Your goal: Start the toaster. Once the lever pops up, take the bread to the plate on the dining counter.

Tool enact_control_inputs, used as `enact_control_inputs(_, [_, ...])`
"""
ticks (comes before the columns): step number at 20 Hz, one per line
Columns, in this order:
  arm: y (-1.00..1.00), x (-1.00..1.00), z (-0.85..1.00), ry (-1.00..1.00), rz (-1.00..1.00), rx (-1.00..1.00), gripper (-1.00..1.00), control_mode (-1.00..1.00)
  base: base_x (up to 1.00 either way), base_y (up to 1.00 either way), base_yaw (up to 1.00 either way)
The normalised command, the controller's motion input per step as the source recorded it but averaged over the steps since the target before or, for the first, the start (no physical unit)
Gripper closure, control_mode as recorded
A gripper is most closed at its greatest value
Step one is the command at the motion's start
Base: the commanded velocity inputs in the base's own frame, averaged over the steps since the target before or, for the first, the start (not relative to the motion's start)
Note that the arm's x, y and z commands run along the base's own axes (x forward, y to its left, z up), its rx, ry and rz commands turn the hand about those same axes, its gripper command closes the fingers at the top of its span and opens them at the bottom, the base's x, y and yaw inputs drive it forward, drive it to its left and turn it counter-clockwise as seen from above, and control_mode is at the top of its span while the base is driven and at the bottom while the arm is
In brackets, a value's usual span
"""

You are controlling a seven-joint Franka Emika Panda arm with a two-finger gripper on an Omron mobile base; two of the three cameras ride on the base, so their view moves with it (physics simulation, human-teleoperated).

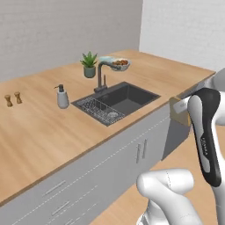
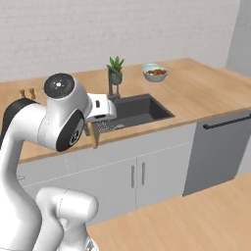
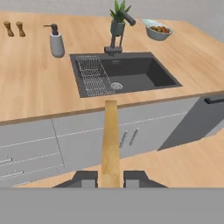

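Left base view: the arm is rising at the right edge, and the bread (image 1: 179, 115) is showing just left of the arm's dark link as a tan square, seen beside the worktop's (image 1: 39, 127) right end. A dark sink (image 1: 127, 100) is sitting in the worktop with a rack (image 1: 99, 110) in its left half and a faucet (image 1: 102, 77) behind it. A plant (image 1: 89, 64) and a fruit bowl (image 1: 115, 63) are standing behind the faucet. A soap bottle (image 1: 62, 96) is standing left of the sink, with two small shakers (image 1: 13, 99) farther left.

Right base view: the hand is hanging in front of the sink's left part, and the bread is pointing down from it, edge-on. A dishwasher (image 2: 220, 152) is sitting under the worktop at the right.

Hand view: the gripper (image 3: 111, 178) is clamping the bread, edge-on, between its two fingertips (image 3: 87, 178). The slice is reaching up from them toward the worktop edge and the grey cabinets (image 3: 65, 140).
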Motion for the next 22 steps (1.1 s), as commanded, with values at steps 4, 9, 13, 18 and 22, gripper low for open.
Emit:
enact_control_inputs(4, [0.00, 0.00, 0.00, 0.00, 0.00, 0.00, 1.00, 1.00, 0.52, -1.00, 0.11])
enact_control_inputs(9, [0.00, 0.00, 0.00, 0.00, 0.00, 0.00, 1.00, 1.00, 0.28, -1.00, 0.01])
enact_control_inputs(13, [0.00, 0.00, 0.00, 0.00, 0.00, 0.00, 1.00, 1.00, 0.26, -1.00, -0.10])
enact_control_inputs(18, [0.00, 0.00, 0.00, 0.00, 0.00, 0.00, 1.00, 1.00, 0.54, -1.00, -0.28])
enact_control_inputs(22, [0.00, 0.00, 0.00, 0.00, 0.00, 0.00, 1.00, 1.00, 0.71, -0.87, -0.44])
